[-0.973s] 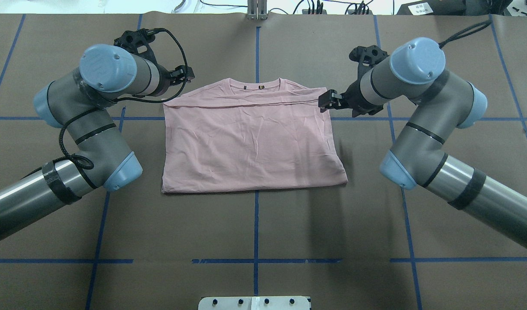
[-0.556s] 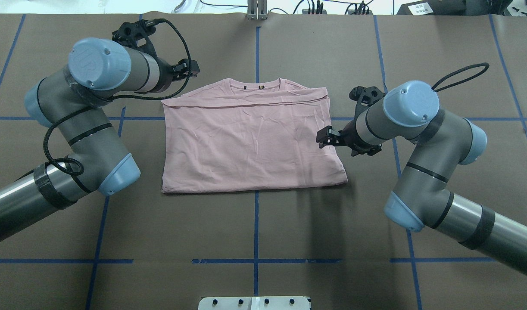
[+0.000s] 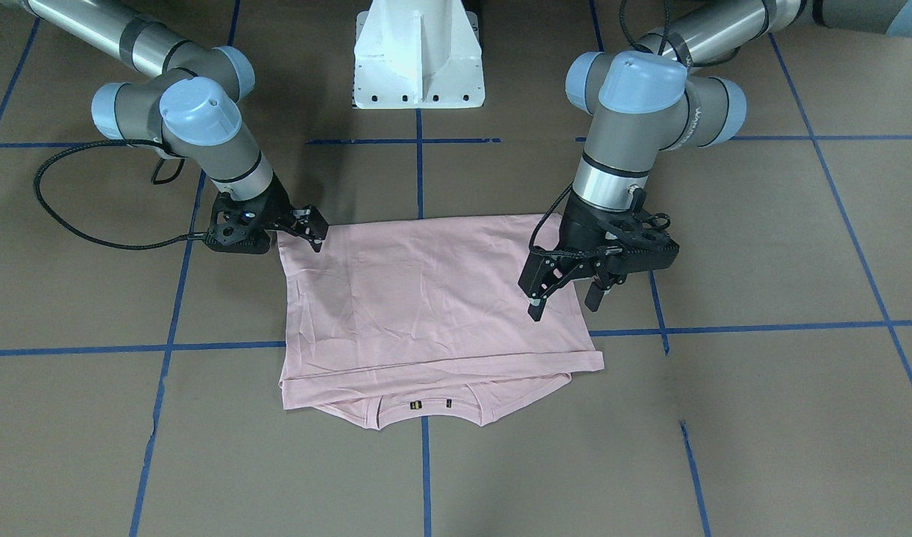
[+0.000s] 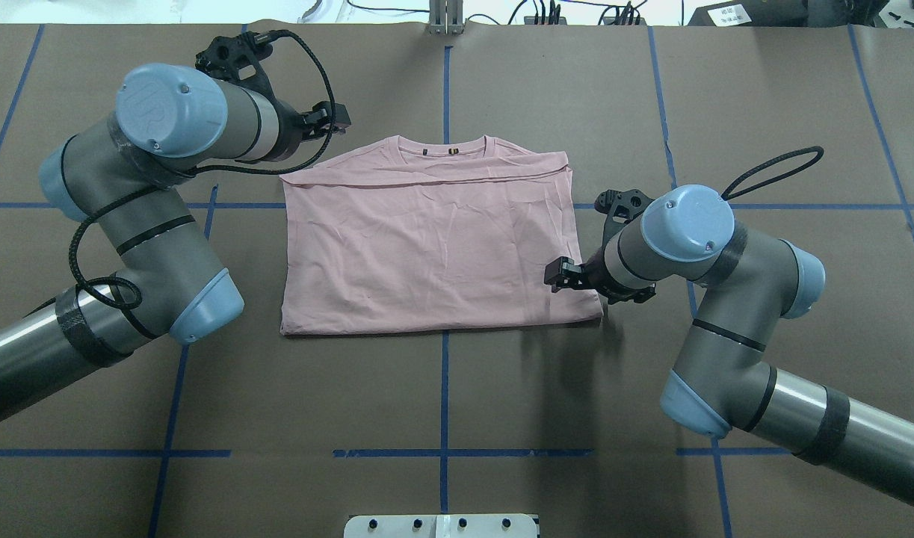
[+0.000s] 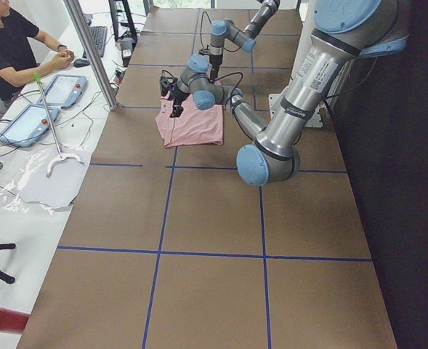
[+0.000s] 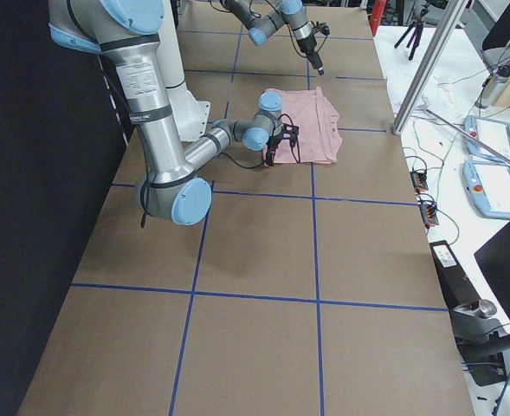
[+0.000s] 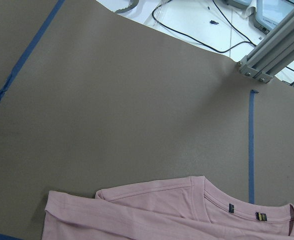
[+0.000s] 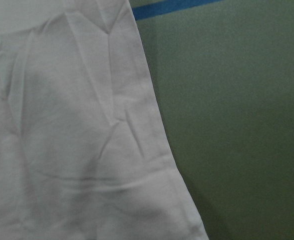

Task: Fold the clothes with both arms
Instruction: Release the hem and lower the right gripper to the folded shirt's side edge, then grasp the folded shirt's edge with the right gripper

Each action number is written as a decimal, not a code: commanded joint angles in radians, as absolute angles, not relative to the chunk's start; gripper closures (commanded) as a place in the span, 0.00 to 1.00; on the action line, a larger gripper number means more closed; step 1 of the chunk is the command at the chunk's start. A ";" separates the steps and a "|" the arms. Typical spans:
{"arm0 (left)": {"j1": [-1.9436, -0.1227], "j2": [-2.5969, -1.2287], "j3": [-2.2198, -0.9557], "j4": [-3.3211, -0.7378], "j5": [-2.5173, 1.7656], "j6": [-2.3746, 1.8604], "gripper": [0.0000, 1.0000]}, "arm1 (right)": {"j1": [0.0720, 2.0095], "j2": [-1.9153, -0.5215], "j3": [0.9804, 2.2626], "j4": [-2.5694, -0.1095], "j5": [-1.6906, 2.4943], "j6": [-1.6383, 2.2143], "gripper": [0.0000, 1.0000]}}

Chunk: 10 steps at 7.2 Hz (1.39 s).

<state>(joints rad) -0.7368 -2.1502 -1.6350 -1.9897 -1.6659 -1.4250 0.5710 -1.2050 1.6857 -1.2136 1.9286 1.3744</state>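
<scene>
The pale pink T-shirt [image 4: 434, 246] lies folded flat at the table's middle, plain back up, collar at the far edge [image 3: 426, 406]. No cartoon or lettering shows. My left gripper [image 4: 335, 119] hangs raised beyond the shirt's far left corner; in the front view [image 3: 564, 306] its jaws stand apart and empty. My right gripper [image 4: 560, 273] is low over the shirt's near right corner, empty, jaws wide open. The right wrist view shows the shirt's edge [image 8: 62, 125] close up. The left wrist view shows the collar [image 7: 226, 205] from high up.
The table is covered in brown paper with blue tape lines [image 4: 444, 388]. The white pedestal base [image 3: 418, 52] stands at the robot's side. An aluminium post [image 4: 445, 19] stands at the far edge. An operator [image 5: 10, 43] sits beyond it with tablets.
My right gripper has moved along the shirt's right edge from the far corner to the near corner. My left gripper has drawn slightly up and away from the far left corner.
</scene>
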 commanded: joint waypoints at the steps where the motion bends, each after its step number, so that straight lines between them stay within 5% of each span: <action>1: -0.736 -2.149 -1.637 -1.990 -1.666 -1.425 0.00 | 0.558 -1.207 1.686 -1.220 1.927 1.374 0.03; 4: -0.735 -2.149 -1.640 -1.990 -1.666 -1.425 0.00 | 0.552 -1.221 1.683 -1.221 1.928 1.373 0.09; 5: -0.735 -2.149 -1.641 -1.990 -1.666 -1.425 0.00 | 0.552 -1.221 1.683 -1.221 1.930 1.373 0.19; 6: -0.735 -2.149 -1.640 -1.990 -1.666 -1.425 0.00 | 0.552 -1.221 1.684 -1.221 1.931 1.373 0.64; 7: -0.735 -2.149 -1.640 -1.990 -1.666 -1.425 0.00 | 0.552 -1.220 1.686 -1.221 1.931 1.373 0.98; 10: -0.735 -2.148 -1.635 -1.991 -1.664 -1.425 0.00 | 0.552 -1.220 1.689 -1.223 1.942 1.368 1.00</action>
<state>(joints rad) -0.7348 -2.1481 -1.6385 -1.9899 -1.6656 -1.4251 0.5526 -1.2196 1.6887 -1.2215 1.9321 1.3720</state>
